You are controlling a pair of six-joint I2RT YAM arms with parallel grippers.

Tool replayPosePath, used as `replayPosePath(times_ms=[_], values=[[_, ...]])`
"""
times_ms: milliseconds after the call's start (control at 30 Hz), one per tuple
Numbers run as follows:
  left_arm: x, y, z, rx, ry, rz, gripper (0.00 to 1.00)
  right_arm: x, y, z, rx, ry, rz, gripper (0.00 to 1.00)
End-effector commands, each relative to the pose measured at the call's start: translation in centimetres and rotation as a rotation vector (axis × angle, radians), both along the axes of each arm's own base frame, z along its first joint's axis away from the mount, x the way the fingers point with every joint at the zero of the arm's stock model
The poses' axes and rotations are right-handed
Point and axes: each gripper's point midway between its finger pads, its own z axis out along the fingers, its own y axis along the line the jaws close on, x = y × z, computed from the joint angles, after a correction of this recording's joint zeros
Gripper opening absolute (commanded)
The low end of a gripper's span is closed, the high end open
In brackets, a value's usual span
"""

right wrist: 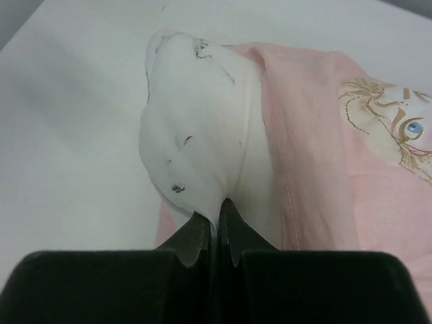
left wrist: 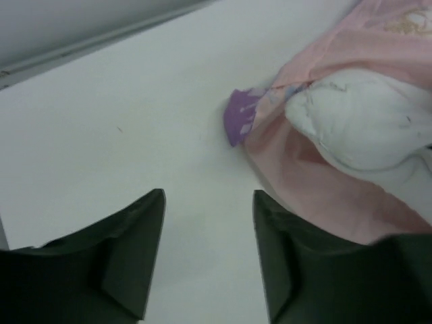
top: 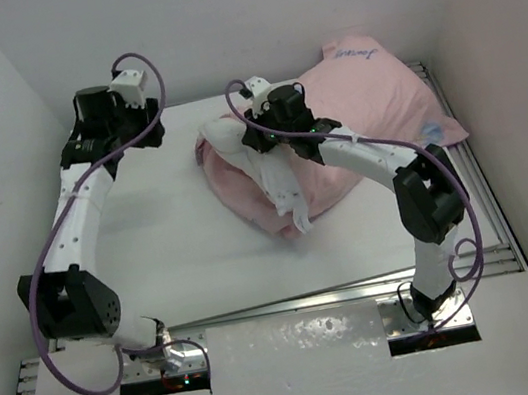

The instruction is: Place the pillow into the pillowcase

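Pinching a fold of the white pillow (right wrist: 196, 121), the right hand (right wrist: 217, 214) is seen closed tight on it. The pillow is lodged partly in the pink-sided pillowcase (right wrist: 324, 169), spread toward the far right corner of the tabletop (top: 170, 244). The left hand (left wrist: 209, 202) is about half open, empty, near the far left corner; open room is left along the near edge.
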Motion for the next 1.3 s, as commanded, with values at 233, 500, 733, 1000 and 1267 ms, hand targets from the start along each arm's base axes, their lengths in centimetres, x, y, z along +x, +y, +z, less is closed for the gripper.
replayPosePath(times_ms=[233, 500, 733, 1000, 1267], values=[[-0.5, -7.7, -13.6, -0.336, 0.328, -0.16, 0.56, 0.0, 3.9, 1.6, 0.204, 0.056, 0.018, 0.0], [1.2, -10.6, -16.6, -0.417, 0.3, -0.074, 0.74, 0.3, 3.2, 1.6, 0.209, 0.05, -0.034, 0.0], [2.1, -13.4, -21.6, -0.309, 0.373, -0.018, 0.85, 0.1, 3.5, 2.6, 0.243, 0.052, -0.023, 0.0], [1.7, -13.1, -23.5, -0.318, 0.422, 0.037, 0.46, -0.1, 3.4, 4.0, 0.261, 0.028, -0.017, 0.0], [2.1, -13.9, -24.5, -0.317, 0.457, 0.07, 0.91, -0.3, 3.7, 3.9, 0.271, 0.026, -0.003, 0.0]])
